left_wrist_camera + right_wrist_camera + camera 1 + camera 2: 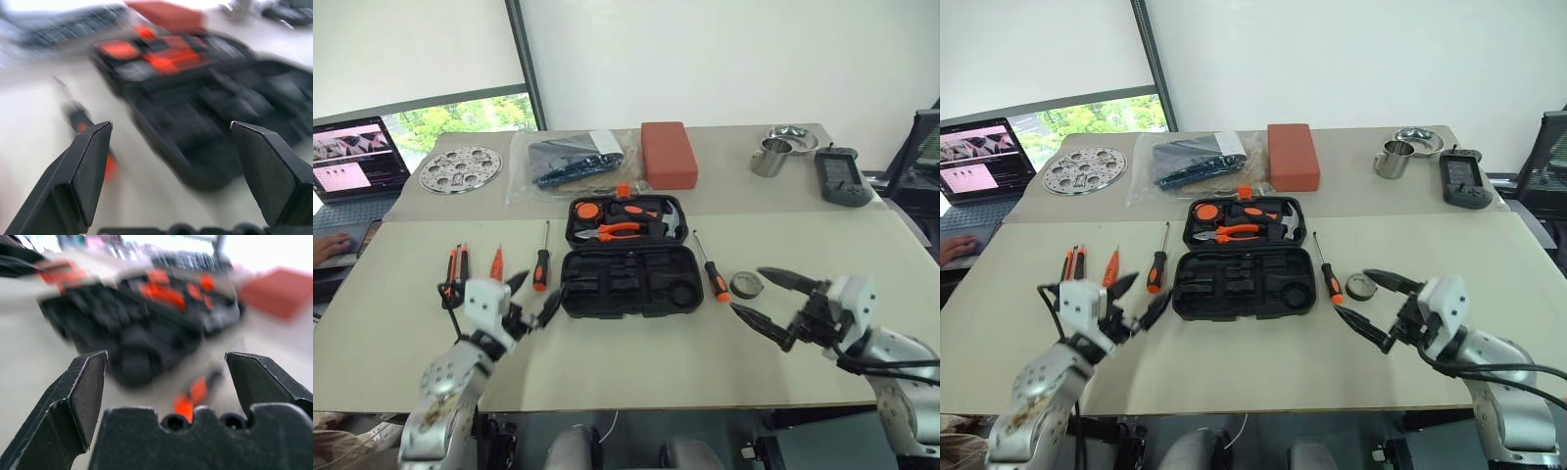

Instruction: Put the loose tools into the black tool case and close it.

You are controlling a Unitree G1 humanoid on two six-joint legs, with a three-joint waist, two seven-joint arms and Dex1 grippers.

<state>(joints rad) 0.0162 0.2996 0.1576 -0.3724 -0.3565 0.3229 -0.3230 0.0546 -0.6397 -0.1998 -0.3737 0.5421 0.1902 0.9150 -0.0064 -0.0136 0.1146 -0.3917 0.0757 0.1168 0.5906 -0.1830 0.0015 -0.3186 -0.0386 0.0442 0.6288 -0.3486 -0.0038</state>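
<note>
Both grippers, left (533, 297) and right (767, 297), are hovering wide open and empty above the table (636, 362); black tool case (628, 258) is lying open between them, screwdrivers (541, 259) flanking it.

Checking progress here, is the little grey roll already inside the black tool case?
No, the grey roll lies on the table right of the open black tool case.

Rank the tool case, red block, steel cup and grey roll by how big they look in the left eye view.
1. Tool case, lying open, by far the largest.
2. Red block.
3. Steel cup and grey roll: they look alike; the cup stands farther from the camera, so I won't rank them.
</note>
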